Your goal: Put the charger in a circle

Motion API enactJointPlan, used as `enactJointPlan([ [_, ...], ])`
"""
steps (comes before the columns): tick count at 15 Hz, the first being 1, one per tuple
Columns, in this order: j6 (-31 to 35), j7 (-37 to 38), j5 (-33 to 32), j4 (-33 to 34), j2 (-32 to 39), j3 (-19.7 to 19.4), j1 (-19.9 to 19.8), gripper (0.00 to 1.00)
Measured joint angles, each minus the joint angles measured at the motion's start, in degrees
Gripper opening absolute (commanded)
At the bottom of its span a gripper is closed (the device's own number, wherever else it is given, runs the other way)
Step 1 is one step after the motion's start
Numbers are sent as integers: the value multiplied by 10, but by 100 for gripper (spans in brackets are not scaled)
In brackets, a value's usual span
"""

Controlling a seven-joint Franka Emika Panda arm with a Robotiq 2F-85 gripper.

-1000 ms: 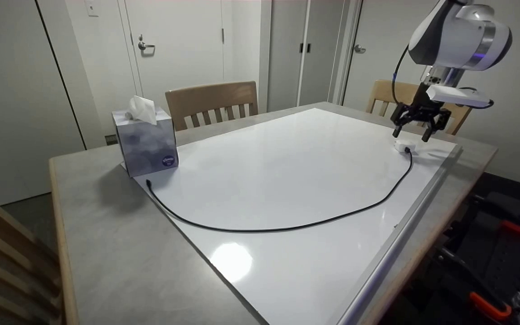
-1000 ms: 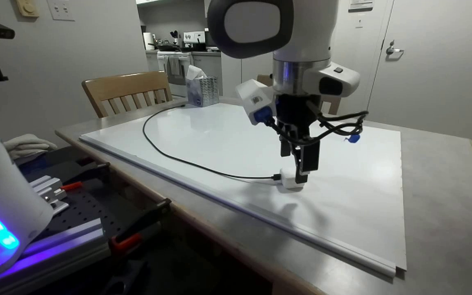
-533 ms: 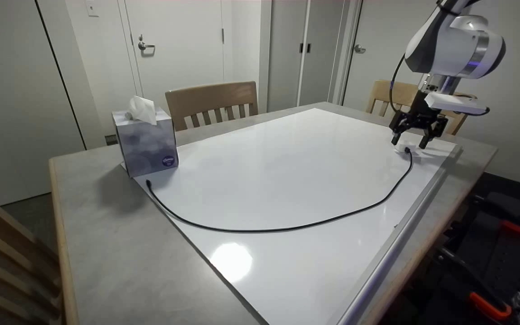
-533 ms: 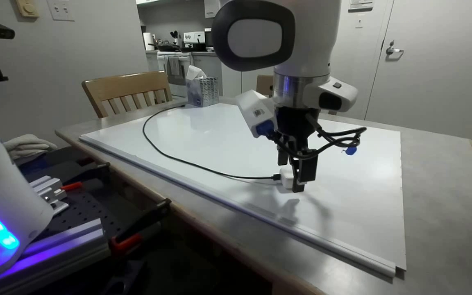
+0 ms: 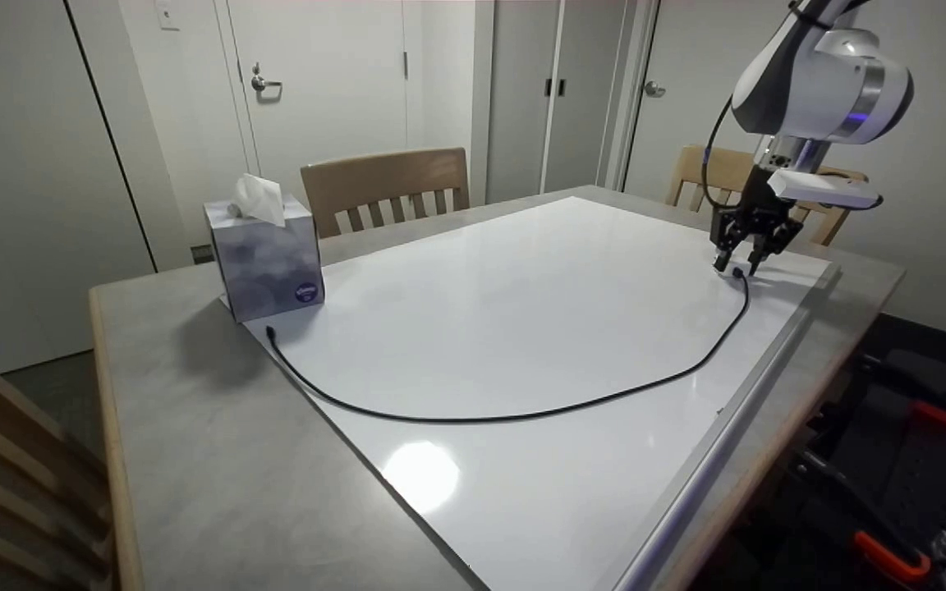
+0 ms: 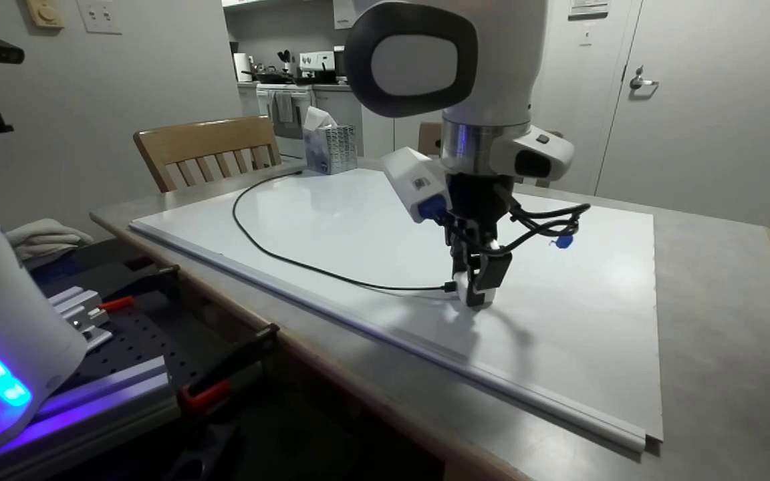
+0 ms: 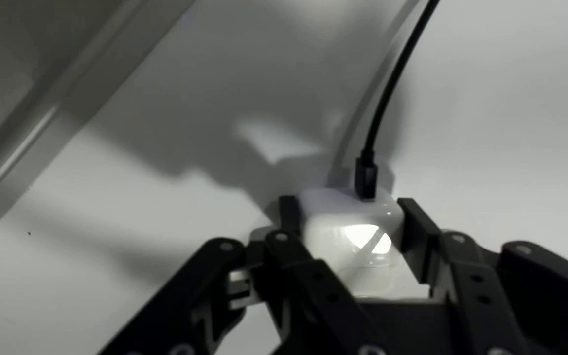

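The charger's white plug block (image 7: 328, 236) sits on the whiteboard between the black finger pads of my gripper (image 7: 351, 215). Both pads press on its sides, so the jaws are shut on it. Its black cable (image 7: 396, 74) leaves the block at a small dark connector. In both exterior views the cable (image 5: 514, 419) runs across the board in one wide, open curve. Its dark free tip (image 5: 270, 334) lies near the tissue box, far from the block. From outside, the fingers partly cover the plug block (image 6: 462, 286), which appears to rest on the board.
A blue-and-white tissue box (image 5: 268, 263) stands at the board's far corner from the gripper. The whiteboard (image 5: 539, 328) has a raised metal rail (image 6: 385, 334) along one edge. Wooden chairs (image 5: 391, 180) surround the grey table (image 5: 218, 460).
My gripper has come down over the plug block, and its fingers have closed in on the block's sides. The block end has shifted very slightly; the rest of the cable lies unchanged.
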Motion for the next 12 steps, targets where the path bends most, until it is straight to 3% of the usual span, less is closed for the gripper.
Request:
enactJointPlan([
  [7,1,-22,-122,11,0,-11,14,26],
  [12,0,-137,-142,42,7,7,-7,26],
])
